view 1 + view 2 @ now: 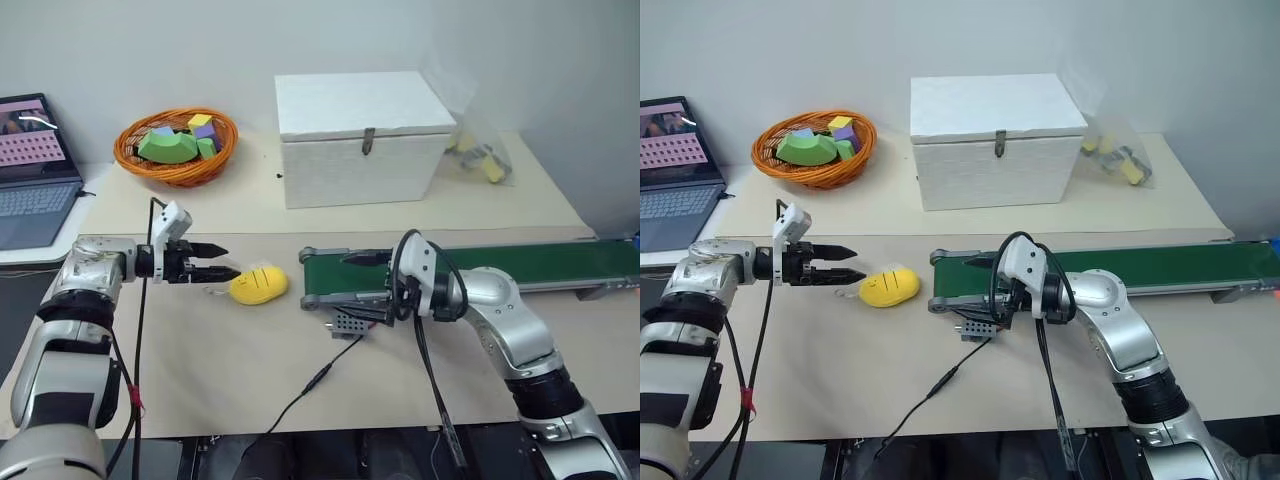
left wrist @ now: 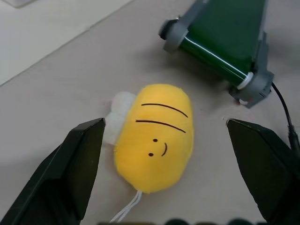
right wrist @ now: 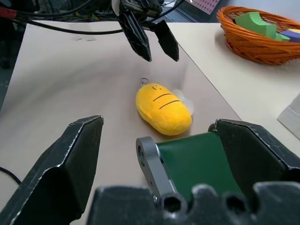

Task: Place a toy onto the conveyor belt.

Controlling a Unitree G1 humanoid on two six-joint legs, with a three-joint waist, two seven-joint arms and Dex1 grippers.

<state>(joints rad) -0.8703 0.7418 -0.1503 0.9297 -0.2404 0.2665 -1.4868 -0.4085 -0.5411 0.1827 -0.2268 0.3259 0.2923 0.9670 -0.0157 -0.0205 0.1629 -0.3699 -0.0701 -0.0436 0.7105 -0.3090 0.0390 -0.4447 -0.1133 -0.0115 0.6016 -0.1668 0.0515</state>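
Observation:
The toy (image 1: pixel 259 285) is a yellow oval plush with two dark stitched lines and a small face. It lies on the table just left of the conveyor belt's (image 1: pixel 500 265) near roller. My left gripper (image 1: pixel 222 260) is open and points at the toy (image 2: pixel 154 136) from the left, its fingertips just short of it and holding nothing. At the belt's left end my right gripper (image 1: pixel 362 288) is open, its fingers standing either side of the roller (image 3: pixel 150 164) and gripping nothing. The right wrist view shows the toy (image 3: pixel 164 108) with the left gripper (image 3: pixel 150 40) beyond it.
A white box (image 1: pixel 360 135) stands behind the belt. At the back left is an orange basket (image 1: pixel 178 145) of foam blocks, with a laptop (image 1: pixel 30 170) at the far left. A small grey control box (image 1: pixel 350 322) with a black cable sits below the belt's end. A plastic bag (image 1: pixel 480 155) lies at the back right.

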